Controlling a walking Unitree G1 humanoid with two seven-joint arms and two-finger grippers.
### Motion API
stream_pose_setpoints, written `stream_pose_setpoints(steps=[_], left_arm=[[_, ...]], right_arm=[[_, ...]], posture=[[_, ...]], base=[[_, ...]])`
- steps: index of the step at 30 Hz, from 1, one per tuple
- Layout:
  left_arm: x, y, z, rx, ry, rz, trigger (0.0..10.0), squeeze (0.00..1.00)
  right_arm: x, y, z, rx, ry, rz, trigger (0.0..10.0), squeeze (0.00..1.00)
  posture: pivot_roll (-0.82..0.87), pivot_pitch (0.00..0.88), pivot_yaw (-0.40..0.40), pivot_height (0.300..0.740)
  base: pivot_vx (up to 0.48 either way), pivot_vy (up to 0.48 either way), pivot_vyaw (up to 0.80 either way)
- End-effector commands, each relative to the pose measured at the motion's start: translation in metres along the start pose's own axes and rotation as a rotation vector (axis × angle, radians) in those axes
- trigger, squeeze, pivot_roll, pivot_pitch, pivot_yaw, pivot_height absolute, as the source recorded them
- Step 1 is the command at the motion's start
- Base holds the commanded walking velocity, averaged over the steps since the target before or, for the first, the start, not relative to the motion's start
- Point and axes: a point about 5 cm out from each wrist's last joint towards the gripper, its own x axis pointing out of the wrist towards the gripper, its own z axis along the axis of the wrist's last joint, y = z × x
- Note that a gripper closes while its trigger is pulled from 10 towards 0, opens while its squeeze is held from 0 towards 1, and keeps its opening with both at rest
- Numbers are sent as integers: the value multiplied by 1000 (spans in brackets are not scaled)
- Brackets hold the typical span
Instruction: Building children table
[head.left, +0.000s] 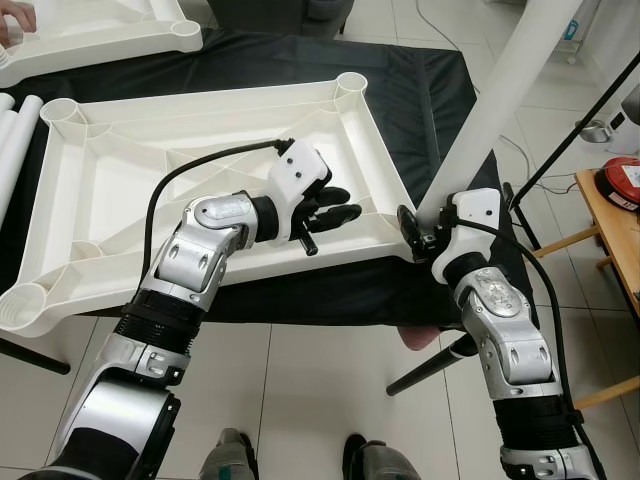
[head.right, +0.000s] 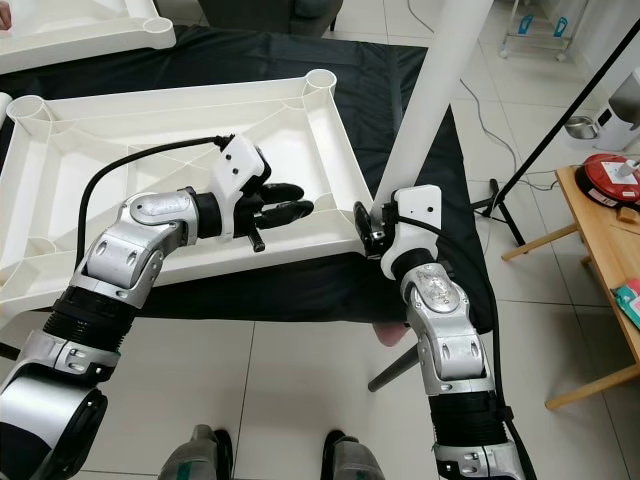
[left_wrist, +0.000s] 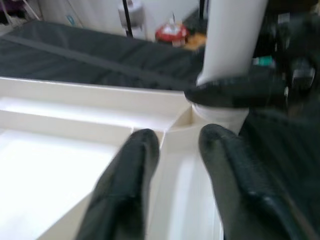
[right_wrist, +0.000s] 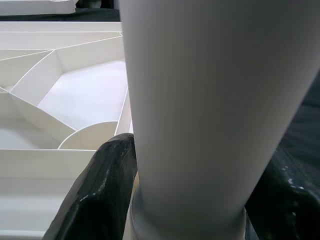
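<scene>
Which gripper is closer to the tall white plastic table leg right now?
Right. The right gripper is clamped around the base of the tall white plastic table leg at the corner socket; the left gripper hovers open over the upturned white tabletop, short of it.

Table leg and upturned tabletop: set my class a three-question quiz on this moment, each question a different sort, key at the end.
1. True or false: the right hand grips the white table leg near its lower end.
2. Which corner socket of the upturned tabletop is the leg at? A) near right B) far left C) far right
3. Fill in: the left hand hovers over the tabletop's inside, holding ____.

Key: 1 true; 2 A; 3 nothing
</scene>
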Motion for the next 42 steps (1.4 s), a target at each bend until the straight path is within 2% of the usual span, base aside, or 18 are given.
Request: stream_pose_setpoints(steps=[1, 2, 3, 8, 10, 14, 17, 25, 26, 27, 28, 31, 32, 35, 42], left_arm=[[6, 0, -10, 8, 80, 81, 10000, 1000], [7, -1, -12, 0, 94, 81, 10000, 1000], [8, -5, -12, -4, 102, 53, 10000, 0], [12, -29, -18, 18, 151, -60, 10000, 0], [14, -33, -21, 16, 166, -71, 10000, 0], [17, -36, -25, 3, 185, -71, 10000, 0], [26, -37, -36, -26, 231, -40, 10000, 0], [33, -32, -47, -12, 296, -9, 10000, 0], [33, -32, -48, -4, 304, -15, 8784, 0], [33, -32, -49, 0, 309, -19, 8784, 0], [33, -33, -49, 5, 312, -30, 314, 0], [33, -33, -50, 11, 316, -44, 314, 0], [31, -34, -51, 20, 315, -67, 0, 0], [26, -34, -52, 46, 308, -135, 0, 0], [19, -36, -48, 33, 239, -281, 0, 0]], right_arm=[[-2, 9, -6, 17, 33, 46, 10000, 0], [-2, 9, -6, 17, 33, 49, 10000, 0], [-2, 9, -6, 17, 33, 50, 10000, 0], [-1, 6, -6, 13, 34, 46, 10000, 0], [-1, 6, -6, 13, 34, 47, 10000, 0], [0, 7, -6, 13, 33, 48, 10000, 0], [1, 9, -5, 18, 31, 54, 10000, 0], [1, 11, -5, 23, 32, 66, 10000, 0], [1, 11, -5, 24, 32, 69, 10000, 0], [0, 11, -5, 25, 31, 70, 10000, 0], [0, 11, -5, 24, 31, 73, 10000, 0], [0, 11, -4, 23, 31, 76, 10000, 0], [0, 11, -4, 21, 32, 82, 10000, 0], [-1, 11, -4, 11, 35, 107, 10000, 0], [-4, 14, -3, -25, 40, 192, 10000, 0]], posture=[[142, 186, 1, 740], [138, 182, -4, 740], [138, 182, -4, 740], [138, 175, -7, 740], [138, 175, -7, 740], [140, 171, -8, 740], [140, 171, -8, 740], [139, 165, -8, 740], [139, 165, -8, 740], [139, 165, -8, 740], [137, 164, -7, 740], [137, 164, -7, 740], [137, 164, -7, 740], [135, 164, -6, 740], [140, 168, -6, 740]], base=[[0, 0, 0], [0, 0, 0], [0, 0, 0], [0, 0, 0], [0, 0, 0], [0, 0, 0], [0, 0, 0], [0, 0, 0], [0, 0, 0], [0, 0, 0], [0, 0, 0], [0, 0, 0], [0, 0, 0], [0, 0, 0], [0, 0, 0]])
